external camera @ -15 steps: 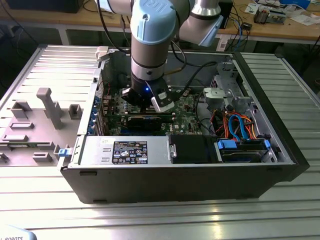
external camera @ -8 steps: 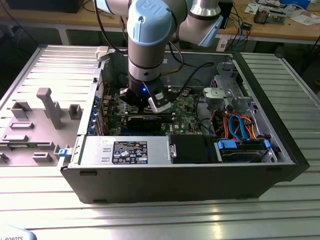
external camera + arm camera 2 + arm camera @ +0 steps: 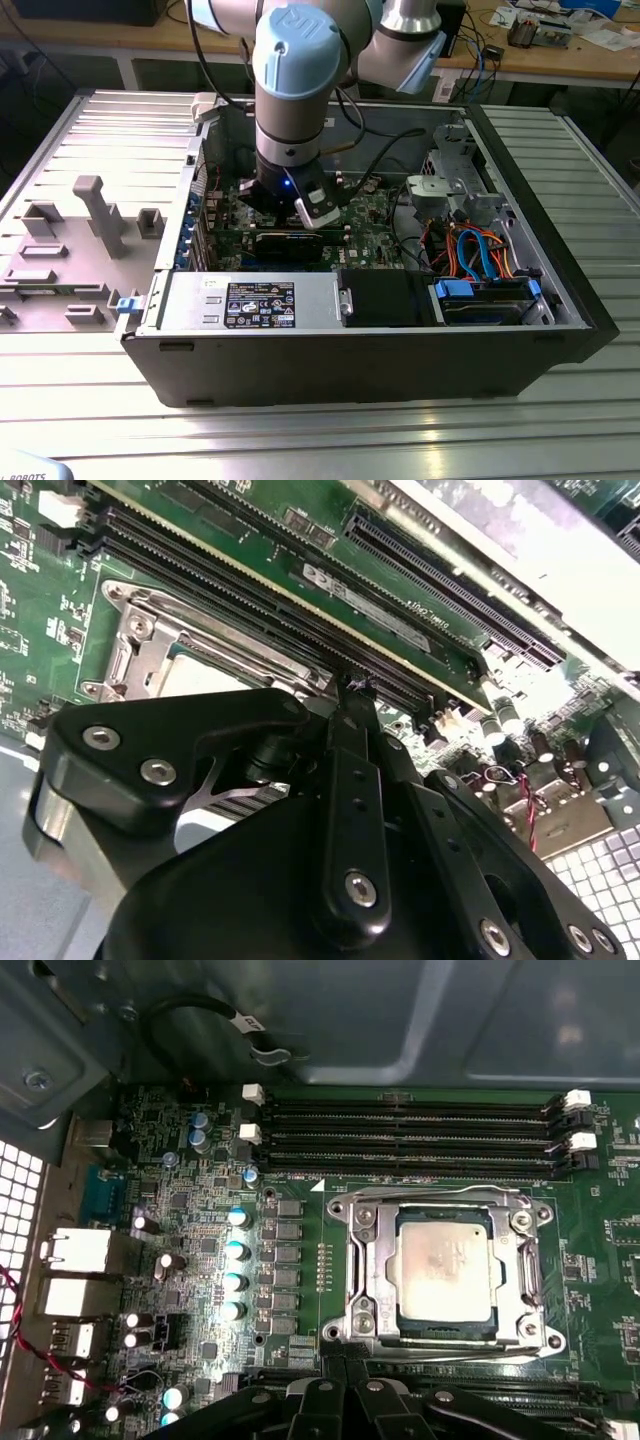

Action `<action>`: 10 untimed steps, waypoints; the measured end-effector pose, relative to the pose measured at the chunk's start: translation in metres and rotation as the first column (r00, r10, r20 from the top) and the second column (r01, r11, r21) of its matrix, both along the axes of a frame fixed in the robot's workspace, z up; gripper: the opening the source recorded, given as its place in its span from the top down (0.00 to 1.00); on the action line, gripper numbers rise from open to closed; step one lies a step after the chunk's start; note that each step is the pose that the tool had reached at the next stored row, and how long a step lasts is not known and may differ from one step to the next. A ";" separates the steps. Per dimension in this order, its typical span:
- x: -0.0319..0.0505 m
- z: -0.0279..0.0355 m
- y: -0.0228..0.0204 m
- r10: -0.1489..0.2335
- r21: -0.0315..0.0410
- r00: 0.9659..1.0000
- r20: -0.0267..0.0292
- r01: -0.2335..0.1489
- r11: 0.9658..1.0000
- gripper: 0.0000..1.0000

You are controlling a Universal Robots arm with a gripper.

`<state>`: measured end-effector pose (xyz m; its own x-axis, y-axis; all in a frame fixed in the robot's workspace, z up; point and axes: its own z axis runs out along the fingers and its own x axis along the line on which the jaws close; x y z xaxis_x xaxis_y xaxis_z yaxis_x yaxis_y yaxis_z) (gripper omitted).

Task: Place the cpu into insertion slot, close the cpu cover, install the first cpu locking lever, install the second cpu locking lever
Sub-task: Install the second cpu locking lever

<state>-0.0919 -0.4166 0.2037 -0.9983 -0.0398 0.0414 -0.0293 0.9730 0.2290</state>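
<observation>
Hovering beside the silver-rimmed square insertion slot | black gripper fingers pressing together, holding nothing | silvery-grey square cpu sitting inside slot, thin silver frame cpu cover lying closed.

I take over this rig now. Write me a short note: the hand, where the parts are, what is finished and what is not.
Hand: low over the green board, beside the insertion slot, holding nothing visible.
The cpu sits in the slot.
The cpu cover lies closed around it.
Done: cpu placed, cover down.
Locking levers: their state cannot be judged here; check both.
</observation>
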 end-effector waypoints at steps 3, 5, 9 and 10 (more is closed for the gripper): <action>0.0000 -0.0018 0.0011 0.000 0.004 1.000 0.000 0.000 1.000 0.89; -0.0003 -0.0026 0.0015 0.000 0.006 1.000 0.000 0.000 1.000 0.89; -0.0009 -0.0041 0.0025 0.000 0.011 1.000 0.000 0.000 1.000 0.89; -0.0011 -0.0043 0.0026 0.000 0.012 1.000 0.000 0.000 1.000 0.89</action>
